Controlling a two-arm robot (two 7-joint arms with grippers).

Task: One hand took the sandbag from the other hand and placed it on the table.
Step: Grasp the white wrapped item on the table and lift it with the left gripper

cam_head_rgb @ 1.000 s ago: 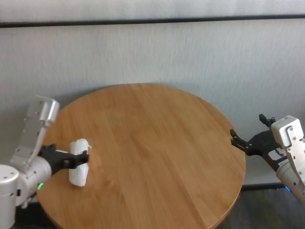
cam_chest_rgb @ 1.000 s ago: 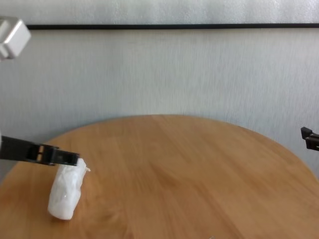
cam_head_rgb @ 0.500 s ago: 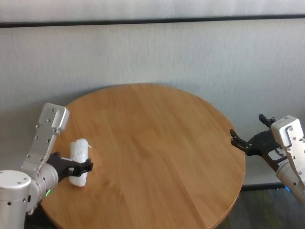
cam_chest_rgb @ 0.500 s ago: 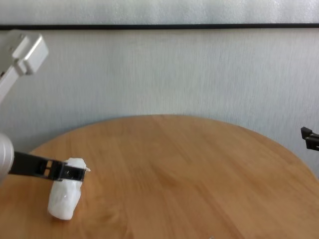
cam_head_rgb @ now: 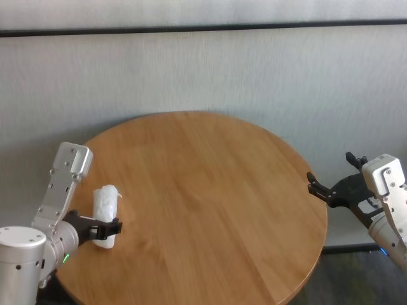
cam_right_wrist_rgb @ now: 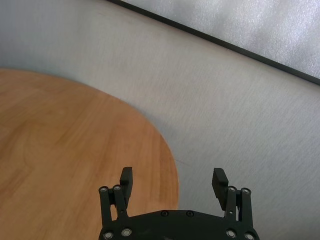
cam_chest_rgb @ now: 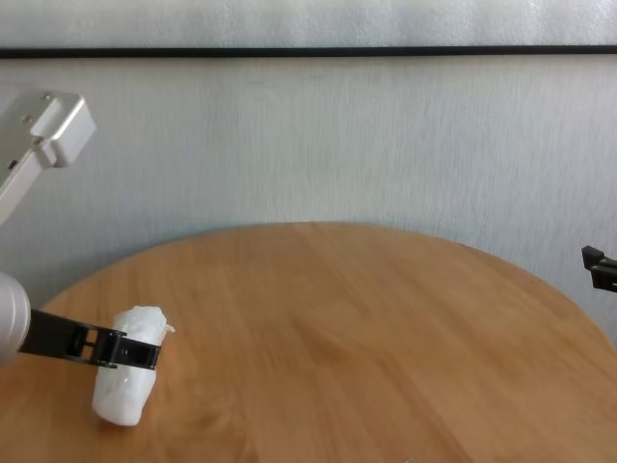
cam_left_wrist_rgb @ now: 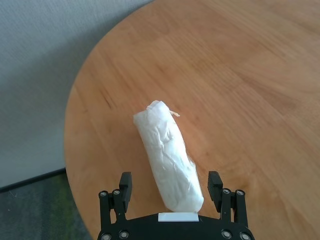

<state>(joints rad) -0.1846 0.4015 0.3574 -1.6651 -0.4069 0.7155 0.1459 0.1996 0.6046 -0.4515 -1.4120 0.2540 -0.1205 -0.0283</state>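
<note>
The sandbag [cam_head_rgb: 105, 204], a white lumpy pouch, lies on the round wooden table [cam_head_rgb: 210, 190] near its left edge. It also shows in the chest view [cam_chest_rgb: 128, 376] and the left wrist view [cam_left_wrist_rgb: 167, 150]. My left gripper [cam_head_rgb: 109, 229], on the wrist with the green light, is open. Its fingers [cam_left_wrist_rgb: 125, 181] hover above the bag's near end, not yet around it; one also shows in the chest view [cam_chest_rgb: 135, 354]. My right gripper [cam_head_rgb: 321, 189], on the wrist with the blue light, is open and empty, just off the table's right edge. It also shows in the right wrist view [cam_right_wrist_rgb: 172, 181].
A grey wall with a dark horizontal strip [cam_head_rgb: 203, 28] stands behind the table. The floor shows beyond the table's left edge [cam_left_wrist_rgb: 30, 200]. Only the tips of the right gripper [cam_chest_rgb: 600, 268] show in the chest view.
My left gripper has moved back above the sandbag toward its near end and sunk lower. The sandbag stays lying on the table. The right arm has not moved.
</note>
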